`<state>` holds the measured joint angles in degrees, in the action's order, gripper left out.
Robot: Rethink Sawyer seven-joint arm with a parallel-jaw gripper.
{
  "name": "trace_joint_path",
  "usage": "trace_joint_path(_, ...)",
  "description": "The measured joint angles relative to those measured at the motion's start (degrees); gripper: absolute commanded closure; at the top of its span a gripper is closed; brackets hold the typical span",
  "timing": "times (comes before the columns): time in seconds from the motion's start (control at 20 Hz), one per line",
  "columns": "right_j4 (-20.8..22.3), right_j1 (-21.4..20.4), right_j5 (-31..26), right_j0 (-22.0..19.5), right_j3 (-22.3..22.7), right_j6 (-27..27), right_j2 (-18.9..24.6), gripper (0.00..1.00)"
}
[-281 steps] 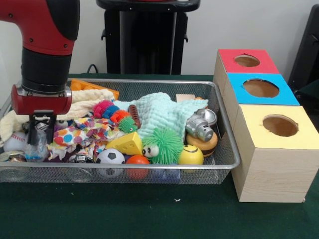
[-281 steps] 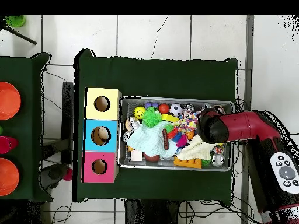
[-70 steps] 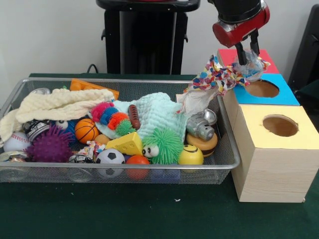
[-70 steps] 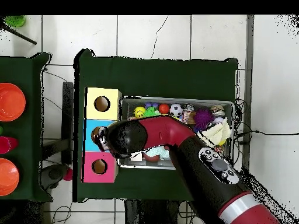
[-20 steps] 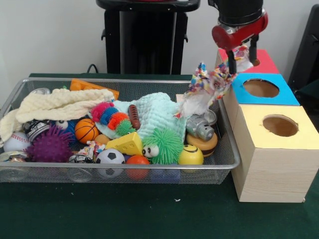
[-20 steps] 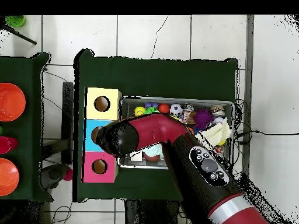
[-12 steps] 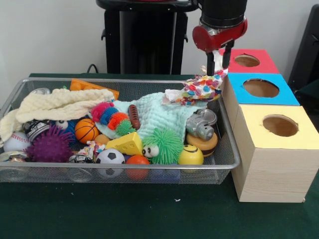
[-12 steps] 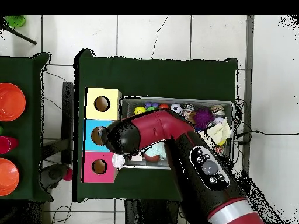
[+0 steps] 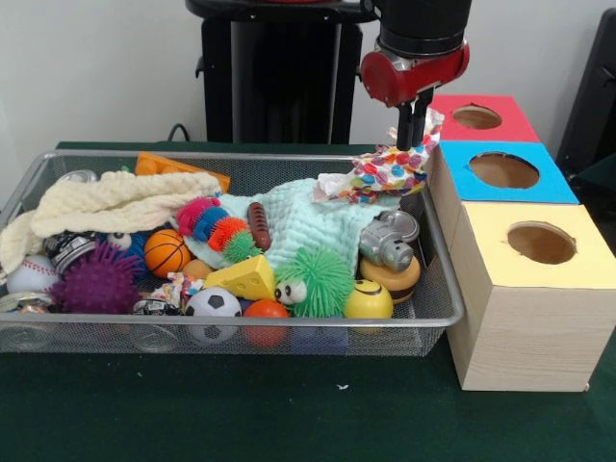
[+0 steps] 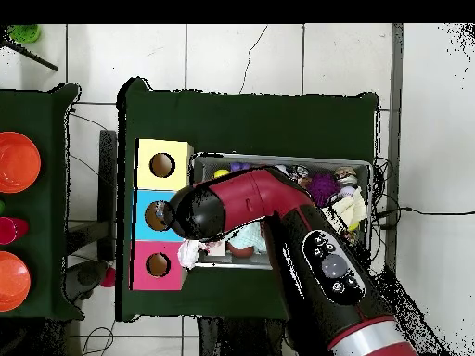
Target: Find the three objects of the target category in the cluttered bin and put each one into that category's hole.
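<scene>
A red and black robot arm reaches down from the top of the front view, its gripper (image 9: 415, 123) hanging above the right end of the wire-mesh bin (image 9: 38, 332), close to the blue-faced box (image 9: 507, 171).

The main risk is that the wrong item is travelling toward the boxes. The jaws are closed narrowly on a multicoloured polka-dot cloth (image 9: 385, 175), which drapes down and left from them, its lower edge trailing over the pale green knitted cloth (image 9: 303, 223) in the bin. This cloth is not a clear plastic bottle. If it is released near the blue box's hole (image 9: 503, 170) it could fall in or cover the opening. Because it hangs loosely, it could also snag on the bin rim or drag other toys out onto the green surface (image 9: 289, 414).

No bottle can be clearly made out. Something glassy shows at the bin's near left corner behind the mesh, but it is too unclear to name. The bin holds a purple spiky ball (image 9: 96, 282), a small basketball (image 9: 166, 252), a soccer ball (image 9: 213, 310), a yellow cheese wedge (image 9: 245, 278), a green fuzzy toy (image 9: 318, 281) and a cream knitted cloth (image 9: 111, 200).

In the overhead view the arm (image 10: 278, 222) covers much of the bin and the blue box, so the jaws are hidden there.
</scene>
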<state>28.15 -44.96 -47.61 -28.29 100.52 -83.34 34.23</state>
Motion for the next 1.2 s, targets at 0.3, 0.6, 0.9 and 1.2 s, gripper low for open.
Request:
trace_joint_path(0.3, 0.06, -0.38, 0.0, 0.31, -0.86, 0.0, -0.26, 0.0)
trace_joint_path(0.6, 0.06, -0.38, 0.0, 0.87, -2.73, 0.0, -0.37, 0.0)
trace_joint_path(0.9, 0.09, -0.37, 0.0, 1.28, -3.47, 0.0, -0.85, 0.0)
trace_joint_path(1.2, 1.07, -0.37, -0.02, 2.57, -3.5, 0.0, -3.52, 0.0)
